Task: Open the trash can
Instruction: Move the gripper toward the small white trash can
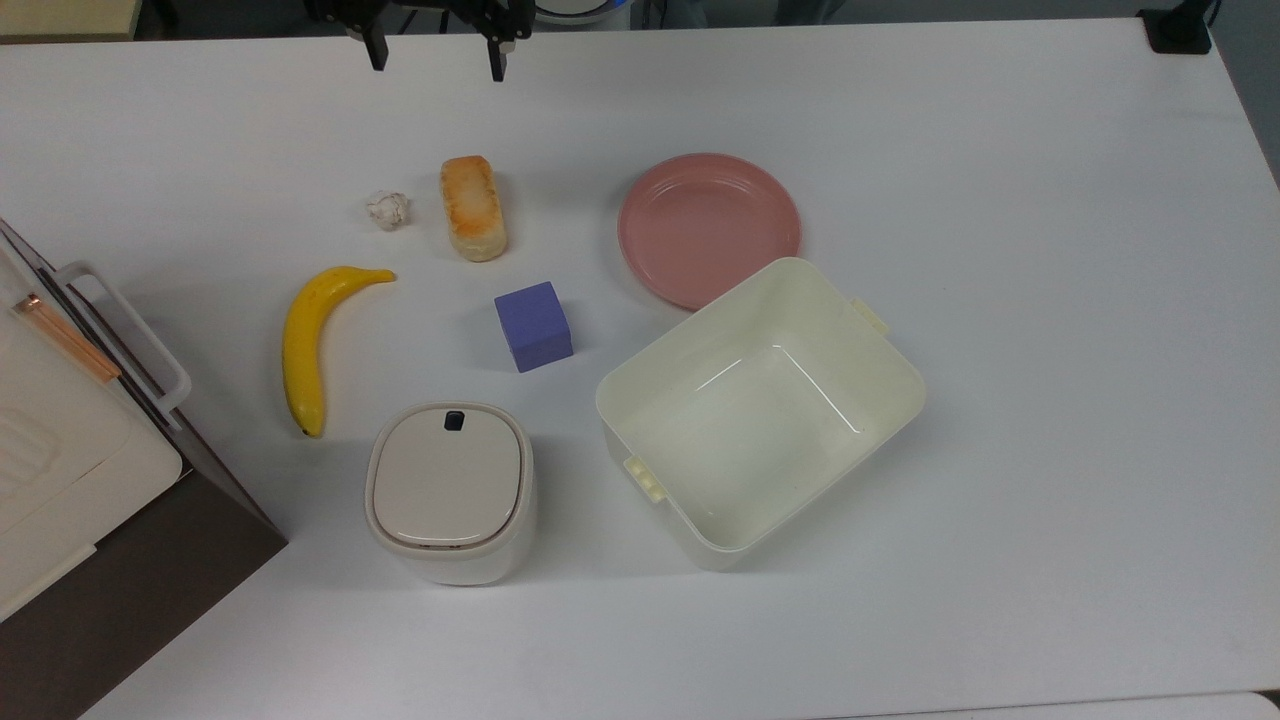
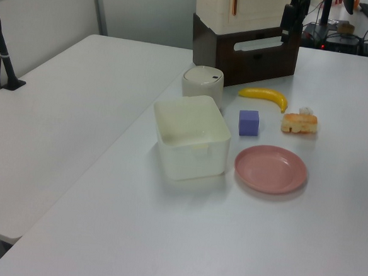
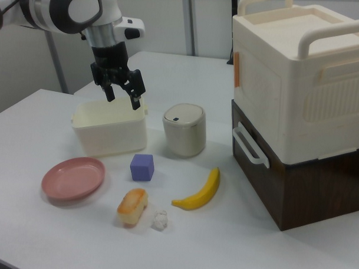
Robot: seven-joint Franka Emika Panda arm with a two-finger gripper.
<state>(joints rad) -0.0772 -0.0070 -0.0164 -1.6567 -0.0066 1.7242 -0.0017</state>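
The trash can point(image 1: 450, 492) is a small cream-white rounded bin with a flat beige lid, shut, and a small dark button point(image 1: 454, 420) near the lid's far edge. It stands near the table's front in the top view, and appears again as trash can point(image 2: 202, 84) and trash can point(image 3: 184, 129). My gripper point(image 1: 436, 58) hangs open and empty high at the top view's upper edge, far from the bin. In the right view the gripper point(image 3: 123, 98) hovers in the air to the left of the bin, above the tub.
A cream lidless tub point(image 1: 760, 410) sits right of the bin in the top view, a pink plate point(image 1: 708, 228) behind it. A purple cube point(image 1: 533, 325), banana point(image 1: 308, 343), bread point(image 1: 473, 207) and crumpled paper ball point(image 1: 387, 209) lie between gripper and bin. A stacked box point(image 1: 70, 440) fills the top view's left.
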